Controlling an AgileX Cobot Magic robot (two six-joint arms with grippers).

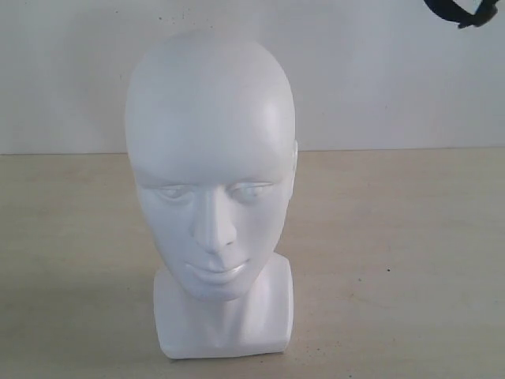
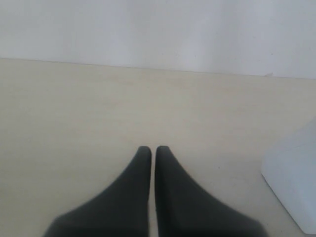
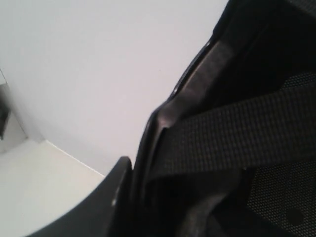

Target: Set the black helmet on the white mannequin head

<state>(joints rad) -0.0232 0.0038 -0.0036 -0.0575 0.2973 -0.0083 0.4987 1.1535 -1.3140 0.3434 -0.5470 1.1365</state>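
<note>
Standing before the rig, I note the white mannequin head upright on the pale tabletop, face turned towards the exterior camera and crown bare. Its squarish base sits flat on the surface. A plain white wall rises behind the head.

The black helmet is aloft, high above the head and off to the right-arm side. Only a dark sliver of it enters the exterior view at the frame edge. In the right wrist view its hollow faces the camera. A woven black strap crosses the opening, and dark mesh lining shows beneath it.

The right pincer pinches the helmet at its rim. One dark finger lies against the outer shell; the other is hidden inside.

The left pincer hangs low over the tabletop beside the head's base, apart from it. Its fingers are pressed almost together, with only a thin slit between them, and they hold nothing.

Bare tabletop runs on both sides of the head and back to the wall.
</note>
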